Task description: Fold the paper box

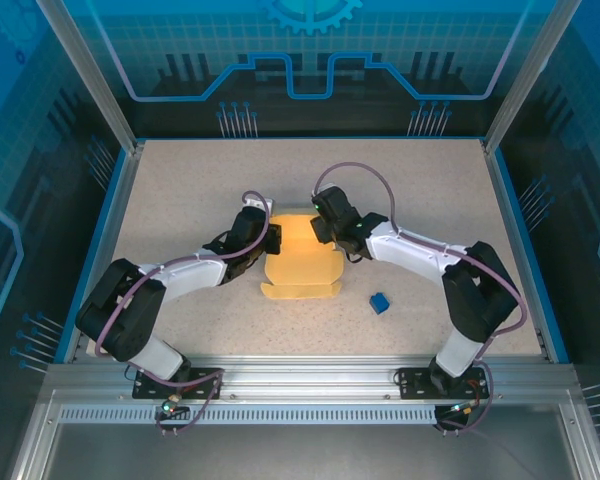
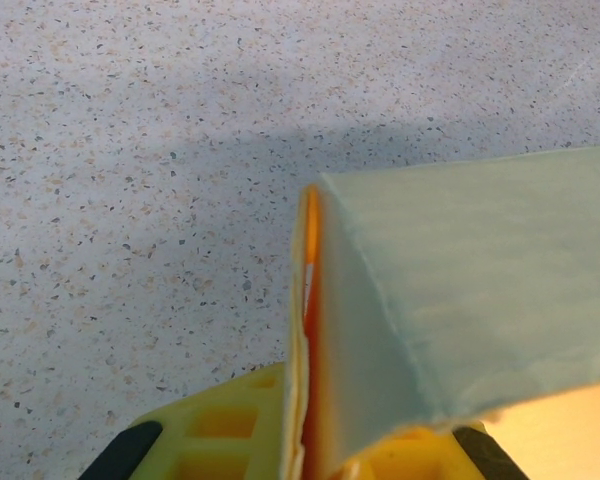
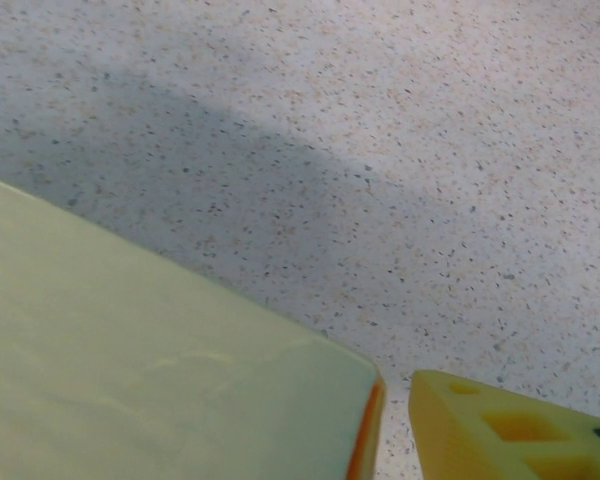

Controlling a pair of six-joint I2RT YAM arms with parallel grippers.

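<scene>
The paper box (image 1: 302, 258) lies in the middle of the table, a pale yellow piece with its panels partly folded up. My left gripper (image 1: 262, 243) is at its left edge. In the left wrist view, the left gripper (image 2: 315, 450) is shut on a raised wall of the paper box (image 2: 480, 290), with layers of card pinched between the yellow fingers (image 2: 220, 440). My right gripper (image 1: 325, 228) sits at the box's upper right edge. In the right wrist view, one yellow finger (image 3: 500, 430) stands a small gap away from the edge of the paper box (image 3: 160, 380); the other finger is hidden behind the card.
A tiny blue cube (image 1: 380, 302) lies on the speckled table (image 1: 180, 190) to the right of the box, near the right arm. Metal frame rails (image 1: 310, 375) border the table.
</scene>
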